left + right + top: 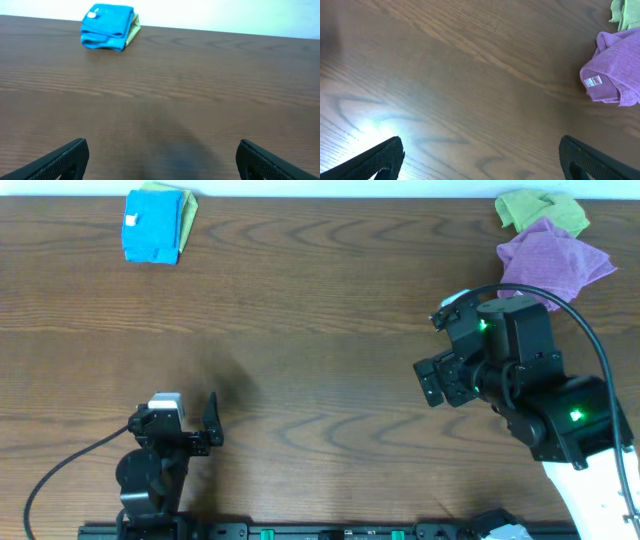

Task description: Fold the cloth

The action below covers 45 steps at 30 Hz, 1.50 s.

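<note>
The sky-blue cloth lies folded into a compact stack at the far left of the table, its small white tag on top. It also shows in the left wrist view, far ahead near the table's back edge. My left gripper is open and empty near the front left edge, far from the cloth. My right gripper is open and empty above bare wood at the right.
A lime-green cloth sits under and behind the blue one. A crumpled purple cloth with a white tag and another lime-green cloth lie at the far right, beyond my right arm.
</note>
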Motion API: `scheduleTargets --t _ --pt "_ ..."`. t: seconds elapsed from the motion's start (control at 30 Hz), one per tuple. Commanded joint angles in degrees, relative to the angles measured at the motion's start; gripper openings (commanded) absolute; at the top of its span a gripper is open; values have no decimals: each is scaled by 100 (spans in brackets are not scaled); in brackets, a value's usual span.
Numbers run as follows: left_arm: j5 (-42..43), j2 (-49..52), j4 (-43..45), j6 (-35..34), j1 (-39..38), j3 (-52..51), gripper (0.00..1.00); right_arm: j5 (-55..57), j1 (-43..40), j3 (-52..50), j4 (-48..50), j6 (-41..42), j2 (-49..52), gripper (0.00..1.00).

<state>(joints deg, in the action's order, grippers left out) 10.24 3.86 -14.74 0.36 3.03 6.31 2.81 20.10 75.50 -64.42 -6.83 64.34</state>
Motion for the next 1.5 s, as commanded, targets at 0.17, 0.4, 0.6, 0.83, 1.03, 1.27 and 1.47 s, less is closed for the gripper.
scheduleTargets --t 0.17,0.4,0.6,0.83,1.03,1.27,1.47 --pt "26 -308 42 -50 -162 -186 95 20 -42 13 11 76 -20 99" --pt "31 -363 44 -55 -210 -186 95 20 -42 13 11 79 -20 99" --pt "31 -361 44 -55 -210 -186 95 20 -42 13 11 76 -20 99" --pt "31 -358 44 -55 -210 -186 95 17 -42 13 11 76 -20 99" --pt "31 -358 44 -57 -210 -186 95 17 -39 13 11 76 -22 99" --pt "31 -361 44 -55 -210 -186 95 262 -531 -44 297 -610 -568 99" --pt "31 -358 44 -55 -210 -186 95 251 -938 -1340 1786 -610 -1919 99"
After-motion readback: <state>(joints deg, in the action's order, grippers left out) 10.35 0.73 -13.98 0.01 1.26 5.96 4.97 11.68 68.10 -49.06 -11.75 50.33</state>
